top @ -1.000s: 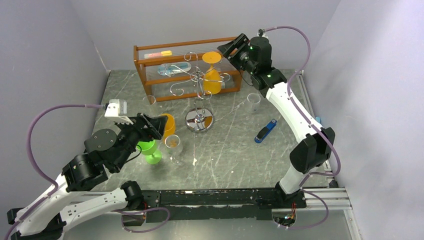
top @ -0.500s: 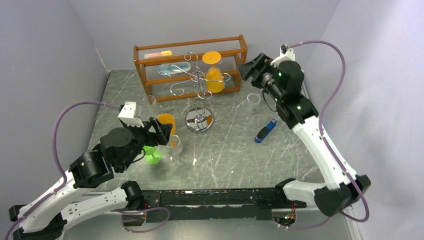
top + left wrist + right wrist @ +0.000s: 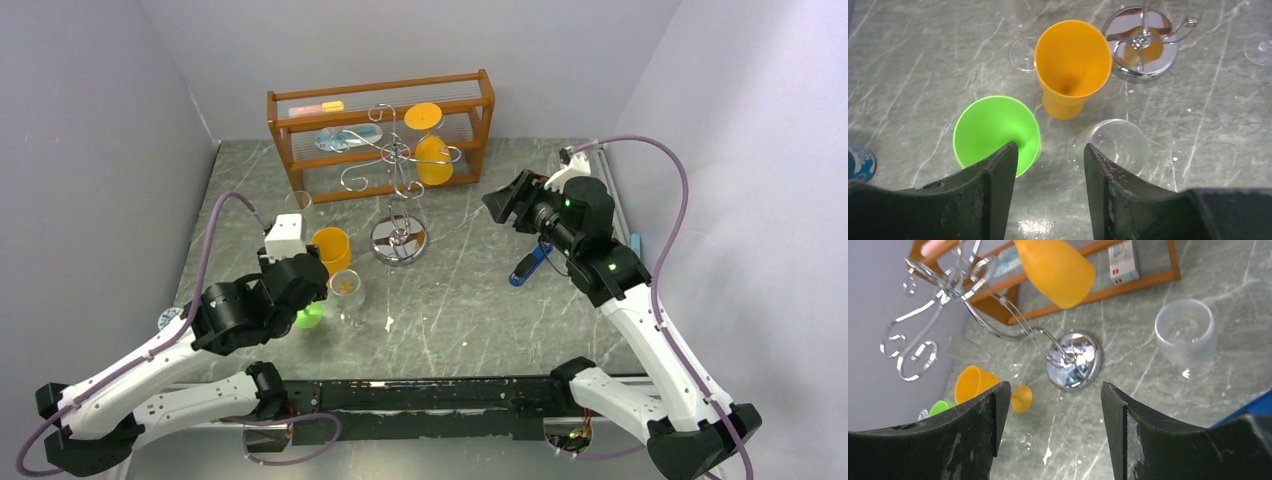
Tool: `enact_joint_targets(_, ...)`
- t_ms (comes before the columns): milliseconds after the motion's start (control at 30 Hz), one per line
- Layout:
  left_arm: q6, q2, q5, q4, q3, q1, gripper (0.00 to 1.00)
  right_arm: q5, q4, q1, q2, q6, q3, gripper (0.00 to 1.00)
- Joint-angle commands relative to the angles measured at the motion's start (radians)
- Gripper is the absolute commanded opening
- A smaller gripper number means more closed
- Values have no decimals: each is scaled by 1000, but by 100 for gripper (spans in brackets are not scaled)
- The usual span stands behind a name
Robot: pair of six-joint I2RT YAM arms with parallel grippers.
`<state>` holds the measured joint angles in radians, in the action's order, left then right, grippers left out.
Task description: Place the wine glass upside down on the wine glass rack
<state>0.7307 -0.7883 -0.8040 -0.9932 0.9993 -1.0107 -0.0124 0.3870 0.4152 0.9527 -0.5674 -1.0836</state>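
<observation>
Two grippers gape wide and empty: left gripper (image 3: 1049,148), right gripper (image 3: 1054,388). We judge the clear wine glass (image 3: 1110,145) light, slick, fragile; we'd pinch its stem.

orange cup (image 3: 1072,65) near rack base (image 3: 1154,61)

Bright, even light falls from overhead in all three views. Shadows on the worktop (image 3: 470,290) are short and soft. The rack (image 3: 1142,42) throws sharp highlights off its mirror-like base. A white glare spot sits on the worktop between the left fingers (image 3: 993,200). These and the right fingers (image 3: 973,440) look dark and slightly soft, close to the lens.
</observation>
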Motion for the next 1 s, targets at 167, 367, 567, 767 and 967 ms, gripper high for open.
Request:
enact_joint_targets(167,202,-8,-84,-130,-45,-2,60,-45,59,-4,-12,-24,68,68)
enact_joint_targets(367,242,-54,-102,-77,-126,-2,49,-43,53,-3,-22,-41,73,67)
enact_joint_targets(567,230,-93,-99,-48,-143,1,43,-16,80,-3,-36,-63,68,65)
enact_joint_targets(767,177,-129,-70,19,-171,26,31,-5,97,-3,-51,-72,64,65)
enact_joint_targets(967,138,-123,-34,77,-202,59,26,6,105,-3,-73,-80,68,64)
